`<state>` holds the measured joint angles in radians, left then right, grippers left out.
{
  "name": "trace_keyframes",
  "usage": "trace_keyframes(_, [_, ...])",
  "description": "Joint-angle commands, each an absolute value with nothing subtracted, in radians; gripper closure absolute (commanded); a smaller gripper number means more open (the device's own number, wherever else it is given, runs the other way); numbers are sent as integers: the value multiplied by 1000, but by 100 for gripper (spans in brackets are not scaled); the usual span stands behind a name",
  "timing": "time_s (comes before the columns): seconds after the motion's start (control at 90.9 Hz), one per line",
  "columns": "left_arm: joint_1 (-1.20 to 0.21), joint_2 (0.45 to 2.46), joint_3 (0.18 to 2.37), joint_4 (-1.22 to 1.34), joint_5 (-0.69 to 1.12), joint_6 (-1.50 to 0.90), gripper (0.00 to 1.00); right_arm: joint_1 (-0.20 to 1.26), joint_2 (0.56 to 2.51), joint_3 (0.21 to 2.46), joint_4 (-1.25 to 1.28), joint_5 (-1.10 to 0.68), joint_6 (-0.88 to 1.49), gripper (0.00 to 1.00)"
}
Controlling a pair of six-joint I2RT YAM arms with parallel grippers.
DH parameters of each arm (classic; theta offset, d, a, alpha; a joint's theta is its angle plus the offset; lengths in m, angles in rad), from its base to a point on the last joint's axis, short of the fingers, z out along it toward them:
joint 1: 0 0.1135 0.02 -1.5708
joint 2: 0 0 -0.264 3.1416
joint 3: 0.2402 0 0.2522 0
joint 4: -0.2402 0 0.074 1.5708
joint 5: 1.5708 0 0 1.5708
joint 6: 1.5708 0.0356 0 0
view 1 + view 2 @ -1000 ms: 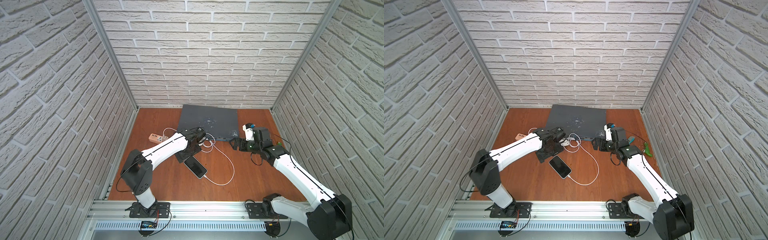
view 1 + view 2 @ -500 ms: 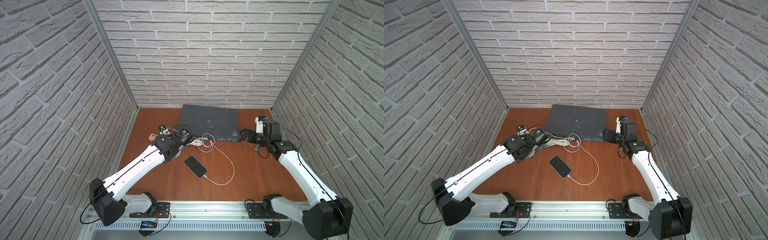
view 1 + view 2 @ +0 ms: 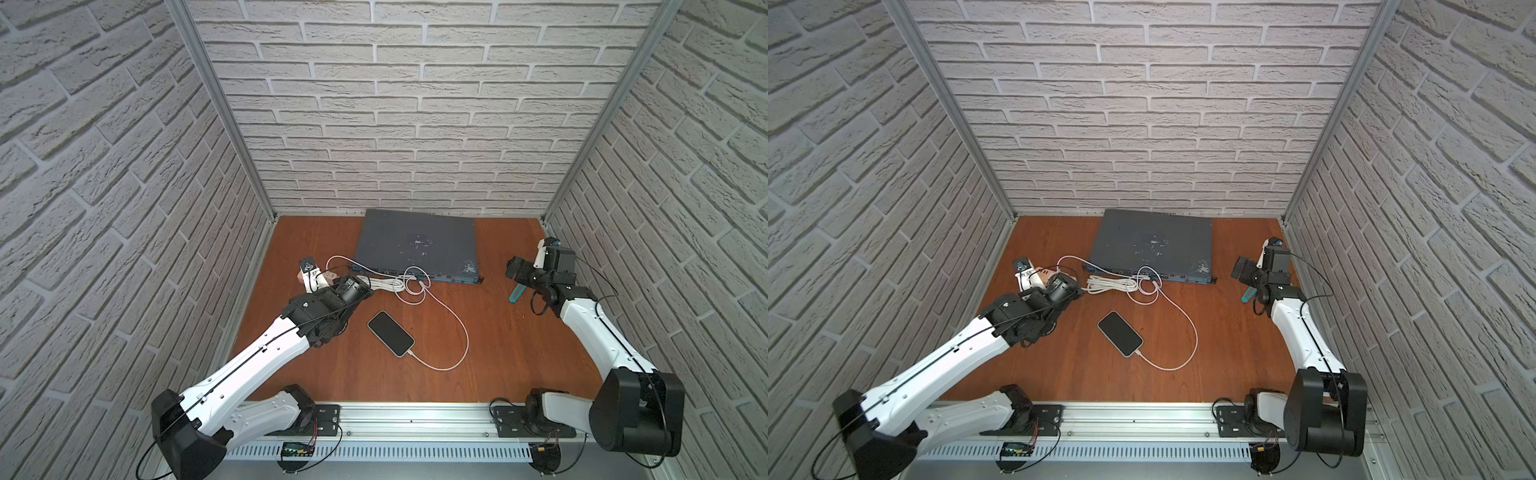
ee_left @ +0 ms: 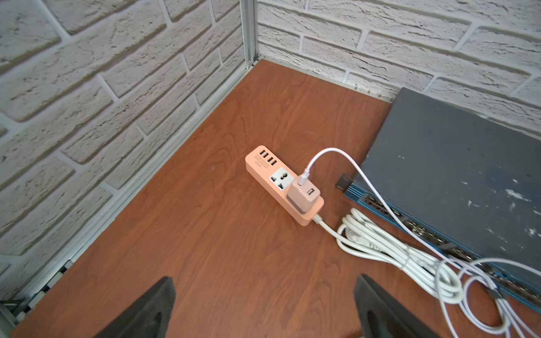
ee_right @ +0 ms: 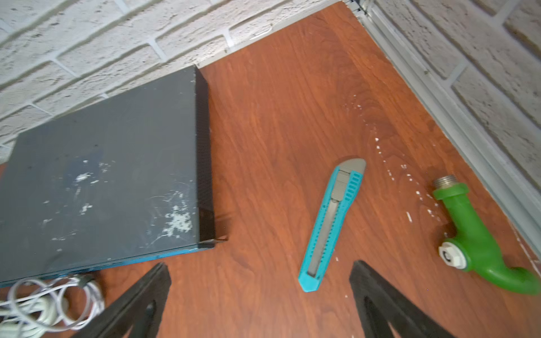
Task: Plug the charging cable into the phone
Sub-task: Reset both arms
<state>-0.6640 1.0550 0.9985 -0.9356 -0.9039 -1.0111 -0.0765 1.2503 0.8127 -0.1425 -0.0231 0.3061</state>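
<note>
Peach power strip [image 4: 282, 183] flat on the wooden desk [image 4: 205, 248] near the brick corner. Pale charger block [image 4: 303, 196] plugged into it. Thin white charging cable [image 4: 329, 149] arches toward a dark grey box [image 4: 456, 181]. Thick white cord [image 4: 377, 243] lies bundled beside the box. Left pincer [image 4: 263, 295] spread wide, empty.

Both top views look from high above the front rail, steeply down toward the back wall, and take in the whole table [image 3: 519, 332] with both arms. The left wrist camera sits low behind the left gripper [image 4: 265, 281] and faces the back-left corner, close to the strip [image 4: 279, 180]. The right wrist camera, behind the right gripper [image 5: 260, 264], faces the back-right corner, near the knife [image 5: 330, 222]. Both wrist views share the box [image 4: 453, 175] and the cord bundle [image 4: 380, 243].
</note>
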Motion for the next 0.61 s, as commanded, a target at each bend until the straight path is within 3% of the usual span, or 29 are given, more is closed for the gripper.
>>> trace_keyframes(0.0, [-644,1031,961,-895,-980,-965,2,-86,1251,737,27,12,241,2])
trace_keyframes(0.594, [-505,1051,856,-725,-995,-813,2,-84,1429,394,777,-51,156,2])
